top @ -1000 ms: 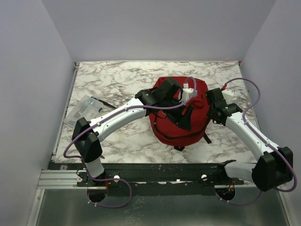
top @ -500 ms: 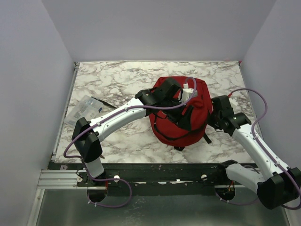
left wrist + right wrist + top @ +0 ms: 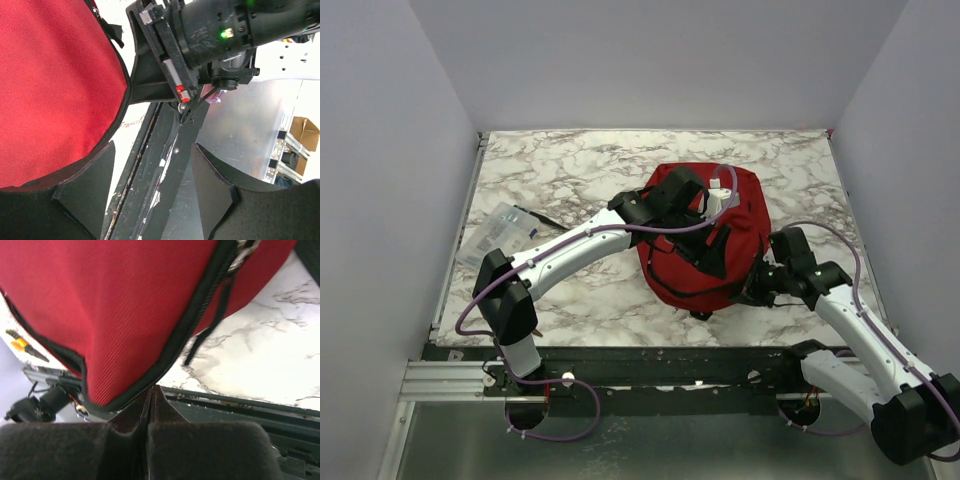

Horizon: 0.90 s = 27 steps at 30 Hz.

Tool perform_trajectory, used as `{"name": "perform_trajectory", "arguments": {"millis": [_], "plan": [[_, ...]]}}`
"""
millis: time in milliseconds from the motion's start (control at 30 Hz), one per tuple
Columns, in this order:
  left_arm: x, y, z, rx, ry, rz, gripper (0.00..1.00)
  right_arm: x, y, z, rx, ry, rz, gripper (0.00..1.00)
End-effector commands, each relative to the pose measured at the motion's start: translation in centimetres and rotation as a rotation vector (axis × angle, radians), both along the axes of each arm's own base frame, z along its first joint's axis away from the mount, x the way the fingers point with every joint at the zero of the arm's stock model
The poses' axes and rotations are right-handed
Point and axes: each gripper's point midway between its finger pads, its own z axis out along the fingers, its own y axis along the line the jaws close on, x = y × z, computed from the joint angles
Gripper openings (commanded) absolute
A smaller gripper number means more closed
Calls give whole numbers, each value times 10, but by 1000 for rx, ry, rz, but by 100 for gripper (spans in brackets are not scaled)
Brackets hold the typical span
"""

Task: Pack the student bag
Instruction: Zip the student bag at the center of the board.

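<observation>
Marble-look grey-and-white tabletop (image 3: 570, 170), plain pale walls (image 3: 650, 60) boxing it in. Centre-right slumps the student bag (image 3: 745, 225), rounded, ribbed dark-red fabric with black piping. Left gripper (image 3: 150, 150) sits over it, fingers spread, nothing between. Right gripper (image 3: 150, 390) is pressed closed at the bag's near edge.

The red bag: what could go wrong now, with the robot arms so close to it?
The right gripper is shut right at the student bag's black edge trim. With so little cloth to hold, it might slip off. A loose black strap hangs beside it and could snag. The left gripper is open and holds nothing, so the soft bag might slide on the table.
</observation>
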Motion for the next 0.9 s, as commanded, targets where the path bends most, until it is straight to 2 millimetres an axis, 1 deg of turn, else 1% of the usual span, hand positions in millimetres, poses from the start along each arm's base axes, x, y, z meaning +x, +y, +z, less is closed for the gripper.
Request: {"name": "perform_trajectory", "arguments": {"millis": [0, 33, 100, 167, 233, 333, 400, 467, 500, 533, 600, 633, 700, 800, 867], "plan": [[2, 3, 11, -32, -24, 13, 64, -16, 12, 34, 70, -41, 160, 1], [3, 3, 11, -33, -24, 17, 64, -15, 6, 38, 39, -51, 139, 1], [4, 4, 11, -37, -24, 21, 64, 0, -14, 50, -70, -115, 46, 1], [4, 4, 14, -49, -29, 20, 64, 16, -38, 63, -193, -191, -50, 0], [5, 4, 14, -56, -36, 25, 64, 27, -57, 70, -282, -234, -131, 0], [6, 5, 14, -59, -45, 32, 64, 43, -77, 72, -377, -273, -221, 1], [5, 5, 15, -62, -44, 31, 64, 53, -90, 68, -457, -279, -266, 14], [5, 5, 16, -64, -39, 32, 64, 66, -96, 64, -509, -289, -273, 20], [4, 4, 16, -65, -38, 29, 64, 71, -100, 62, -537, -292, -280, 26], [4, 4, 16, -67, -38, 28, 64, 74, -101, 59, -553, -281, -279, 36], [5, 5, 15, -62, -41, 33, 64, 76, -100, 54, -548, -251, -277, 46], [6, 5, 15, -62, -42, 34, 65, 76, -98, 52, -538, -244, -278, 48], [5, 5, 18, -67, -44, 31, 65, 73, -100, 45, -536, -226, -304, 49], [2, 5, 21, -77, -32, 22, 65, 69, -104, 34, -527, -205, -352, 48], [0, 5, 22, -81, -28, 18, 65, 71, -98, 31, -476, -222, -356, 47]]}}
